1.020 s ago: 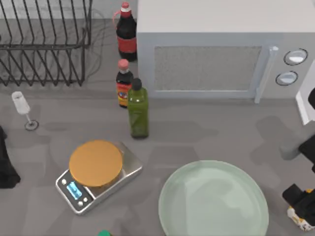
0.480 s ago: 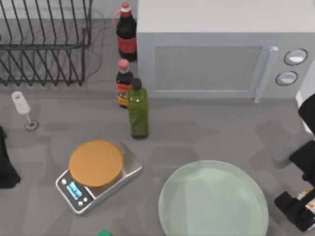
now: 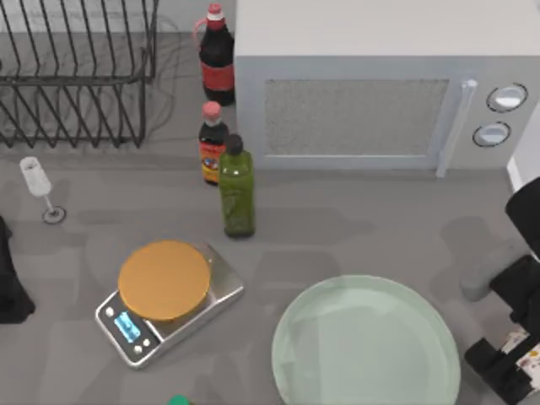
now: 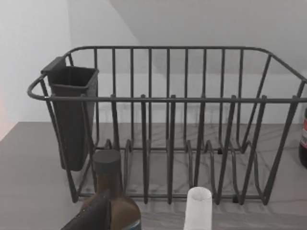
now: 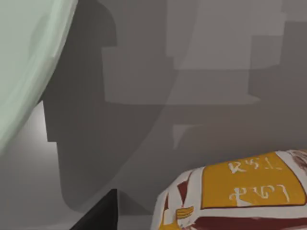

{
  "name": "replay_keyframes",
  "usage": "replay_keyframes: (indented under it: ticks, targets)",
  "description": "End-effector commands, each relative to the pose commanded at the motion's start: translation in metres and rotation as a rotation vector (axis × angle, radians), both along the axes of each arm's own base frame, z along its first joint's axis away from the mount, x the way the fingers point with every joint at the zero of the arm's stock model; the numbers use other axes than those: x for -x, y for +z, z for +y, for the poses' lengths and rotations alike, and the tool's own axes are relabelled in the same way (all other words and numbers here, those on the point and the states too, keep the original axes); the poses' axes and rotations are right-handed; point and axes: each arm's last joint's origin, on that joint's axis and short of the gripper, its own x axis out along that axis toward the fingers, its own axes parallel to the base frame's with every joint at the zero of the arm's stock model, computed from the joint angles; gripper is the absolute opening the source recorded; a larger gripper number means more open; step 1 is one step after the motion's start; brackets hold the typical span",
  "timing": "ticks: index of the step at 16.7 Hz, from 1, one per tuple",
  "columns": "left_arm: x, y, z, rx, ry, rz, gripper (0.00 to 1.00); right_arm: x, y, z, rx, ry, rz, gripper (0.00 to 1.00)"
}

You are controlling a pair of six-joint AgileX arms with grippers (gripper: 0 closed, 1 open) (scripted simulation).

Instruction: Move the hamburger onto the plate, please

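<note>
Right hand (image 3: 516, 364): at the top view's lower right corner, just right of the plate, black fingers either side of the wrapped hamburger; whether they press it, I cannot tell.
Hamburger (image 3: 525, 354): small white paper bundle with yellow-orange and dark red print (image 5: 240, 196), between the right hand's fingers, beside the plate, not on it.
Plate (image 3: 366, 346): large round pale mint-green dish with a shallow rim, on the grey surface (image 3: 363, 228) in front of the white microwave (image 3: 380, 84).
Left arm (image 3: 10, 278): parked at the left edge, near the black wire dish rack (image 4: 168, 124).
Silver kitchen scale with an orange disc (image 3: 164, 283): left of the plate, well apart.
</note>
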Motion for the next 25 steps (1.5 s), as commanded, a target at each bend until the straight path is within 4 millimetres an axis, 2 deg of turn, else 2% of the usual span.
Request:
replay_keyframes:
  ticks: [2,15,23,24,25]
  targets:
    - [0.000,0.000,0.000,0.000,0.000,0.000,1.00,0.000,0.000,0.000,0.000,0.000,0.000,1.00]
    - [0.000,0.000,0.000,0.000,0.000,0.000,1.00,0.000,0.000,0.000,0.000,0.000,0.000,0.02]
    - [0.000,0.000,0.000,0.000,0.000,0.000,1.00,0.000,0.000,0.000,0.000,0.000,0.000,0.00]
    - [0.000,0.000,0.000,0.000,0.000,0.000,1.00,-0.002,0.022,0.000,-0.022,-0.002,-0.026,0.00]
    - [0.000,0.000,0.000,0.000,0.000,0.000,1.00,-0.002,0.023,0.000,-0.022,-0.002,-0.027,0.00]
